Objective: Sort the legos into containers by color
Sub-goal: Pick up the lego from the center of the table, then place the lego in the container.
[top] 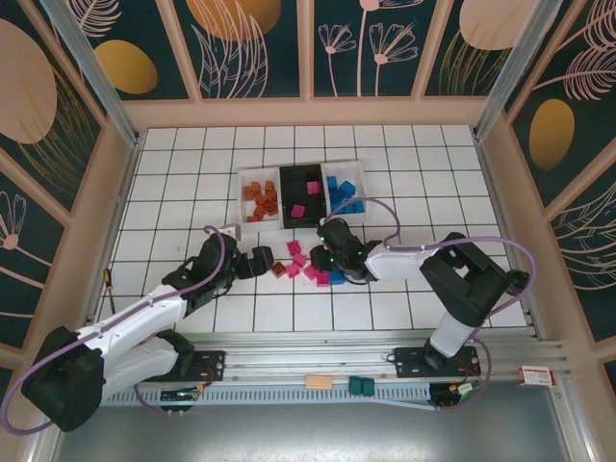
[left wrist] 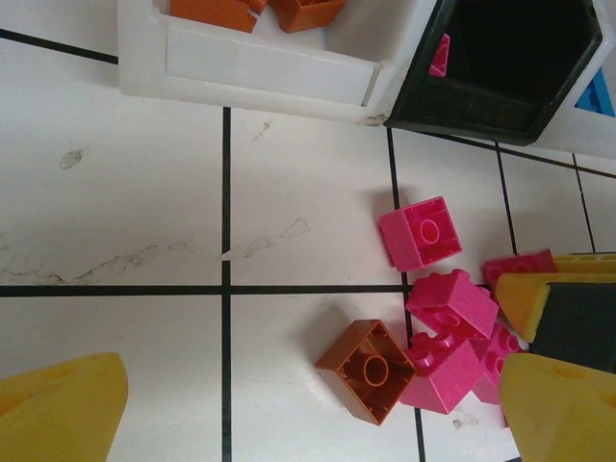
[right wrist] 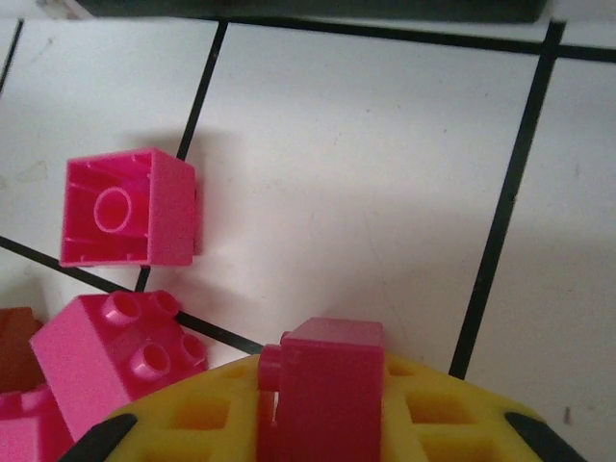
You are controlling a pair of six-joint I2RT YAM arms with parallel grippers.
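Note:
The containers stand in a row at the back: a white bin (top: 256,180) with brown-orange legos, a black bin (top: 292,183) with magenta ones and a white bin (top: 349,171) with blue ones. Loose magenta legos (top: 299,260), one brown-orange lego (top: 278,269) and a blue lego (top: 337,277) lie in front. My left gripper (top: 258,262) is open; the brown-orange lego (left wrist: 371,371) lies upside down between its yellow fingers (left wrist: 67,409). My right gripper (top: 327,252) is shut on a magenta lego (right wrist: 332,380) just above the tiles.
The two grippers are close together over the loose pile, and a right finger (left wrist: 553,289) shows in the left wrist view. A tan block (top: 319,382) and dark green blocks (top: 361,386) sit on the front rail. Wooden walls (top: 125,192) enclose the tiled table.

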